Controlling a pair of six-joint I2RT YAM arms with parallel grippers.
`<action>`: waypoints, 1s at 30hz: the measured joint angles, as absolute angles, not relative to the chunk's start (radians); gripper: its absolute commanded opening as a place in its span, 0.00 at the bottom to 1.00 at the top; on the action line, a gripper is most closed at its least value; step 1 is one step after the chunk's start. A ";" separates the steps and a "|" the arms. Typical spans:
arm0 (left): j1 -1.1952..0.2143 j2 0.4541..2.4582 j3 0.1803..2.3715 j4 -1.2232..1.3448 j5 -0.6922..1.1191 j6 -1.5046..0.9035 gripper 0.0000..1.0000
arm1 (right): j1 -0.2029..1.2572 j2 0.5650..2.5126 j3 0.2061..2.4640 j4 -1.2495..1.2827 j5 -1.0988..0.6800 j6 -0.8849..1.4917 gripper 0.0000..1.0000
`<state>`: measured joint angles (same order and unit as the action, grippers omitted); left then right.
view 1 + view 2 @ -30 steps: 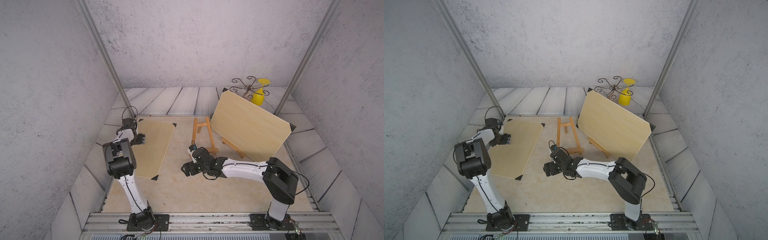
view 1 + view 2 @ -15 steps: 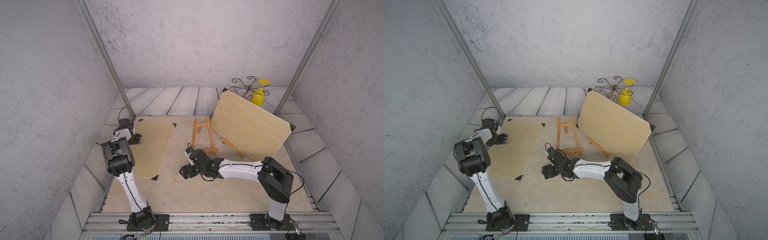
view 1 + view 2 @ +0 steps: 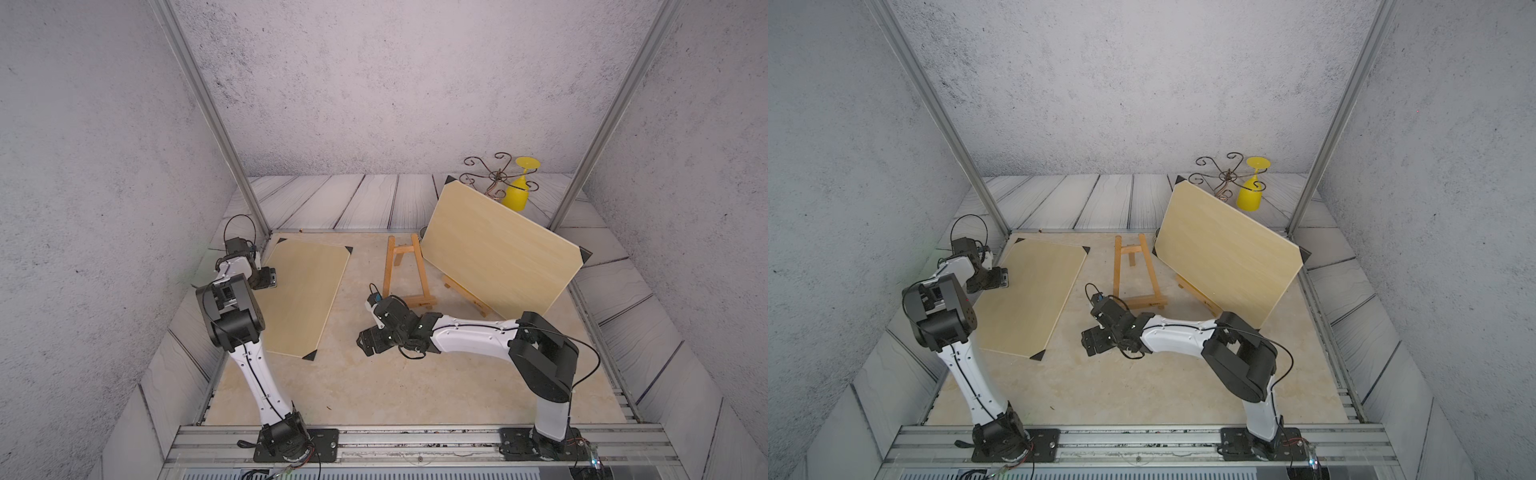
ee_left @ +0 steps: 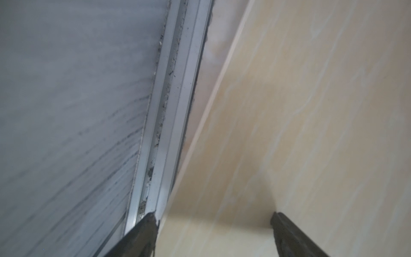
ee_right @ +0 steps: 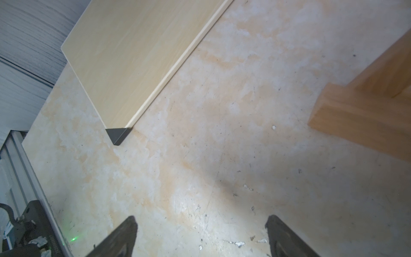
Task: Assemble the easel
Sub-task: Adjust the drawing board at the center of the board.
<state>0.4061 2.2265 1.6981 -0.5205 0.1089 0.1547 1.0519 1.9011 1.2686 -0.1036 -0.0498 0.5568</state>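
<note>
An A-shaped wooden easel (image 3: 409, 270) (image 3: 1136, 270) is in the middle of the floor, its ledge end nearest my right arm. A pale board (image 3: 303, 295) (image 3: 1030, 295) lies flat to its left. A larger board (image 3: 498, 245) leans on a second wooden stand (image 3: 465, 291) at the right. My left gripper (image 3: 268, 278) (image 4: 214, 222) hangs open over the flat board's left edge, holding nothing. My right gripper (image 3: 368, 343) (image 5: 201, 227) is open low over bare floor, between the flat board's black corner (image 5: 117, 135) and the easel's ledge (image 5: 355, 111).
A curly wire rack (image 3: 494, 174) with a yellow goblet (image 3: 519, 191) hanging upside down stands at the back right, behind the leaning board. Metal posts and a side rail (image 4: 173, 111) frame the floor. The arms' base rail (image 3: 415, 436) runs along the front.
My left gripper has drifted left toward the flat board's left edge. My right gripper has slid a little left and nearer, away from the easel. Both stay open.
</note>
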 measured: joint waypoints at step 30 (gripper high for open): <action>0.478 2.215 1.731 -0.693 0.165 0.070 0.80 | 1.052 1.898 1.218 -0.124 -0.011 0.550 0.91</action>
<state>0.4778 2.2154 1.7306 -0.6926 0.1654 0.0704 1.0519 1.8977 1.2179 -0.1242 -0.0113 0.5499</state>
